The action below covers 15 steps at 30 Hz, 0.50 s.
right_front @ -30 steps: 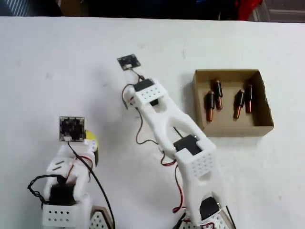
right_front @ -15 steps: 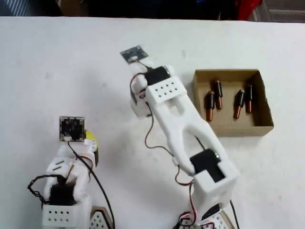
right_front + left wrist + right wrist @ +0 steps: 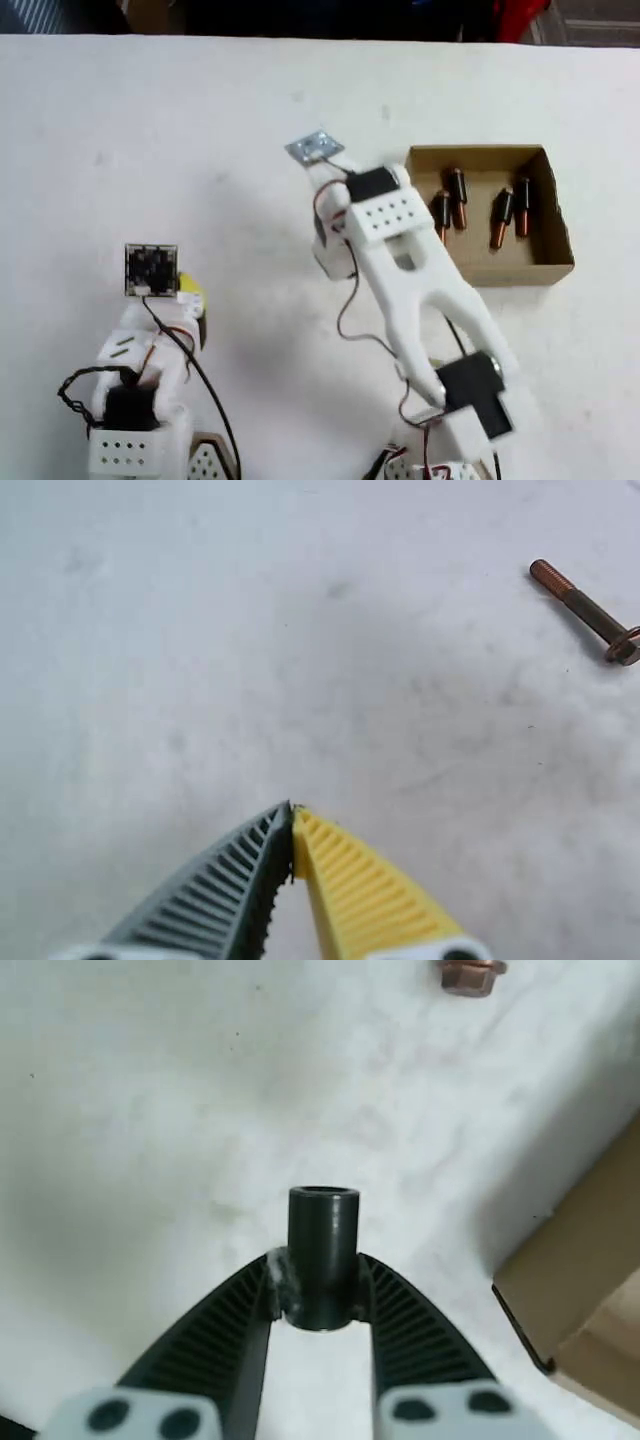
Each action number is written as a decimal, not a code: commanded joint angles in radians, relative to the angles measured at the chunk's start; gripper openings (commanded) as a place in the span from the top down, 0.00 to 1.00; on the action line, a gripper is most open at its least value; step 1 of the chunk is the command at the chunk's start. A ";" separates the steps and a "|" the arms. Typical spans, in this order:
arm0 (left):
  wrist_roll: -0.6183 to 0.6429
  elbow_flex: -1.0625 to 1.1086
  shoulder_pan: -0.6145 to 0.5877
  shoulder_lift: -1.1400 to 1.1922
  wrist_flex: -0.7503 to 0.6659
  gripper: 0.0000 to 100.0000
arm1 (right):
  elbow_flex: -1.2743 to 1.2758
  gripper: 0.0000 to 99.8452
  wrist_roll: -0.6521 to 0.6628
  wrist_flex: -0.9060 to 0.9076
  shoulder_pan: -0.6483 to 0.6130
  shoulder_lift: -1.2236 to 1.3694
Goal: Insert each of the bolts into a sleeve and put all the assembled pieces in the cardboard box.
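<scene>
Right claw: The right claw (image 3: pixel 320 1265) is closed around a black sleeve (image 3: pixel 323 1235). One dark finger (image 3: pixel 225 1345) presses on each side of it.
Sleeve: It stands straight up between the fingers. Its open end sticks out past the fingertips, over the white desk (image 3: pixel 150 1110). Whether it touches the desk cannot be told.
Bolt head: A copper-coloured bolt head (image 3: pixel 470 974) sits on the desk ahead of the sleeve, apart from it.
Cardboard box: A corner of the cardboard box (image 3: pixel 575 1310) is near the right claw, off to one side. From the high view the box (image 3: pixel 490 272) sits on the right part of the desk. The right arm (image 3: pixel 420 290) is just beside the box's left wall.
Put-together pieces: Four put-together pieces (image 3: pixel 458 198) lie flat in the box in two pairs. Each is dark at one end and copper at the other.
Left claw: The left claw (image 3: pixel 292 815) is pinched together. Its grey finger (image 3: pixel 220 900) and yellow finger (image 3: pixel 360 890) touch at the tips.
Bolt: A copper bolt (image 3: pixel 585 610) lies flat on the desk, well apart from the left claw.
Left arm: The left arm (image 3: pixel 140 380) is at the near left of the desk, well apart from the box.
</scene>
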 commanded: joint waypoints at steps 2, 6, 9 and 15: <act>-0.012 0.000 -0.008 -0.008 0.018 0.98 | 0.141 0.97 0.017 -0.085 0.010 -0.177; -0.012 0.000 -0.008 -0.008 0.018 0.98 | 0.288 0.97 0.017 -0.173 0.012 -0.288; -0.012 0.000 -0.008 -0.008 0.018 0.98 | 0.391 0.97 0.017 -0.249 0.012 -0.346; -0.012 0.000 -0.008 -0.008 0.018 0.98 | 0.535 0.97 0.018 -0.392 0.012 -0.378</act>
